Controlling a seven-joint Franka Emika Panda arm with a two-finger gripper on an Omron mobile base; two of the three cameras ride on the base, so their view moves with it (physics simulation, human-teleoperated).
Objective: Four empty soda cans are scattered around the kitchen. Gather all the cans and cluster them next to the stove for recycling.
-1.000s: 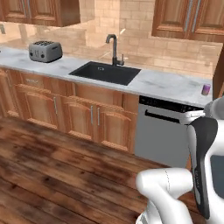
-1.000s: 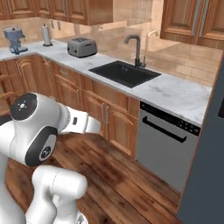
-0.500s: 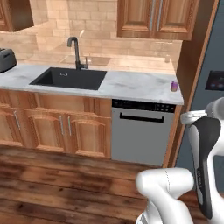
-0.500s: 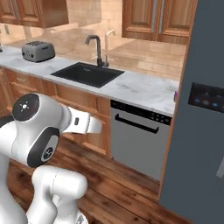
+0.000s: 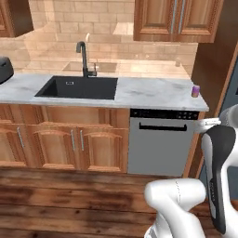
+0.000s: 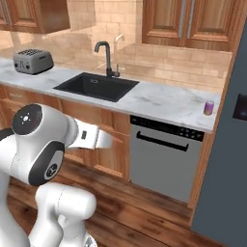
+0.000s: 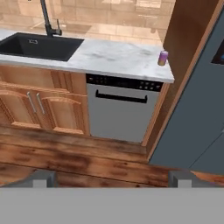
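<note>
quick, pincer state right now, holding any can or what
Pincer: open and empty, its fingertips set wide apart. The pink-purple can stands on the counter far ahead of it, untouched.

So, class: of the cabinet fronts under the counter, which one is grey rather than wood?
The dishwasher, right of the sink, below the purple can; the others are reddish wood.

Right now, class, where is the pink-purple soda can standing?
The pink-purple soda can stands upright at the right end of the marble counter, above the dishwasher, beside the tall wooden panel, well right of the sink.
</note>
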